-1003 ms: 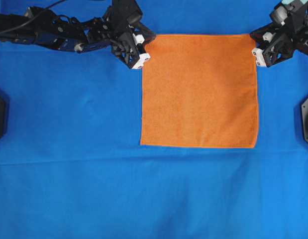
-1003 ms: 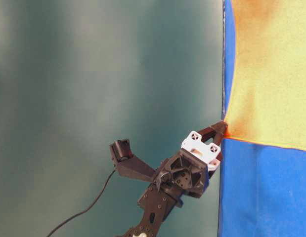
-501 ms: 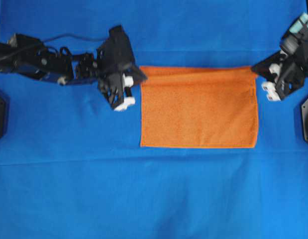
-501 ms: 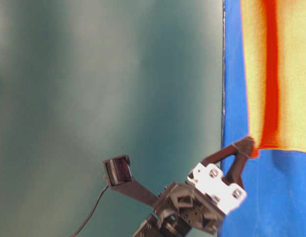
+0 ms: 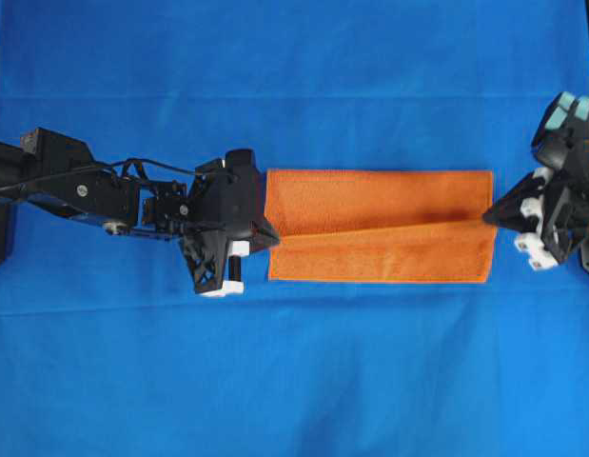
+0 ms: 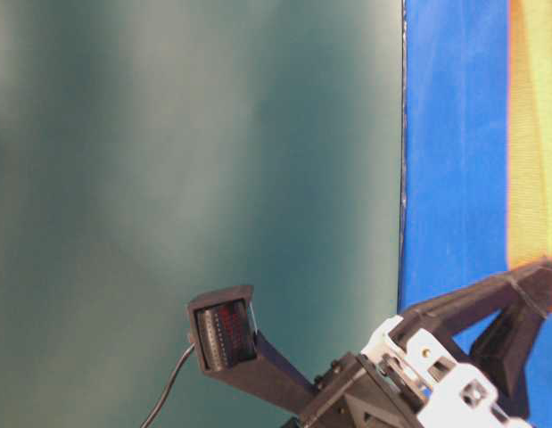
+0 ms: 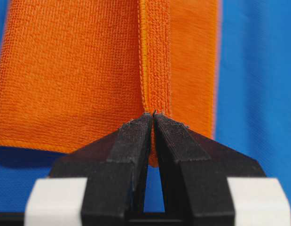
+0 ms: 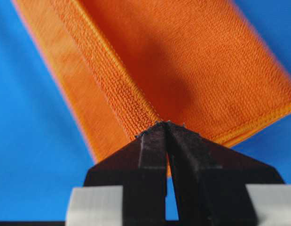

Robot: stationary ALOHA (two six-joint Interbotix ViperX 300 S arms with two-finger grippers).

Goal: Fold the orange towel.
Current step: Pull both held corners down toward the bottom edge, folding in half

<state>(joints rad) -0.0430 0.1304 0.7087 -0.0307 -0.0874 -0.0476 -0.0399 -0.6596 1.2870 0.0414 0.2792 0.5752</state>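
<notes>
Left claw (image 5: 267, 231) and right claw (image 5: 488, 218) each pinch shut on a corner of the orange towel (image 5: 380, 227); its carried edge is folded most of the way over, mid-desk (image 5: 294, 381); lowering onto the near hem and releasing remain, I'd judge.

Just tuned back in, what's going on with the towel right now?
Both arms are partway through folding the orange towel on the blue tablecloth. The left gripper is shut on one corner of the towel's hem and the right gripper is shut on the opposite corner. The held edge is carried over the rest of the towel, which now shows as a narrow doubled strip. The held edge has not reached the near edge, so the fold isn't finished.
</notes>
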